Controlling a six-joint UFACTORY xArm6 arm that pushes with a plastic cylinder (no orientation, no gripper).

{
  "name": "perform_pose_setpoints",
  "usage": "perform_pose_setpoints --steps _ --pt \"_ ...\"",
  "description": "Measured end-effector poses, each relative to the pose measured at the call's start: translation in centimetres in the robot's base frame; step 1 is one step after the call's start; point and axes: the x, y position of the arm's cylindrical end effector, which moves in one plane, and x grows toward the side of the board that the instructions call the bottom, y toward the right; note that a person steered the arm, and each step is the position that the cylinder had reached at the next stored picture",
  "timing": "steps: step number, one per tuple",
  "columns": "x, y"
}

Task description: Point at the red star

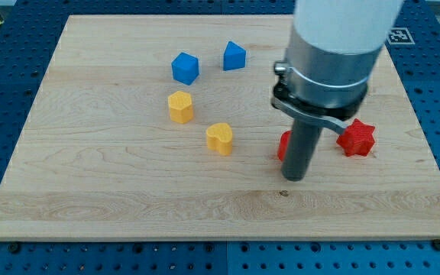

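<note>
A: Starting low in the frame: my tip [295, 177] is planted on the wooden board [90, 206], just right of centre. It's a bare rod, nothing to open or close, and it carries nothing.

B: And tucked right behind the rod?

A: A red block [283, 145], mostly hidden by the rod, so its shape can't be made out. It sits touching or just beside the rod's left edge; I can't tell which.

B: The target?

A: The red star [356, 138], right-hand side of the frame, a little above the tip's level. That's the relation that counts: the star lies to the tip's right and slightly up the picture, near but clearly apart. My judgement is that the pointing isn't settled yet; a short slide rightward and upward would close it without nudging the star.

B: Further back?

A: Left of centre, a yellow heart [220, 138], then a yellow block [180, 107] above and left of it. Beyond those, toward the top, a blue cube [185, 68] and a blue block [234, 56] with a peaked top. All well away from the tip's likely path.
</note>
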Motion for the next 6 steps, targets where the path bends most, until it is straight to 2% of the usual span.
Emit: perform_pose_setpoints --steps 3,6 --pt "0.6 14.8" --pt "-3.5 16.1"
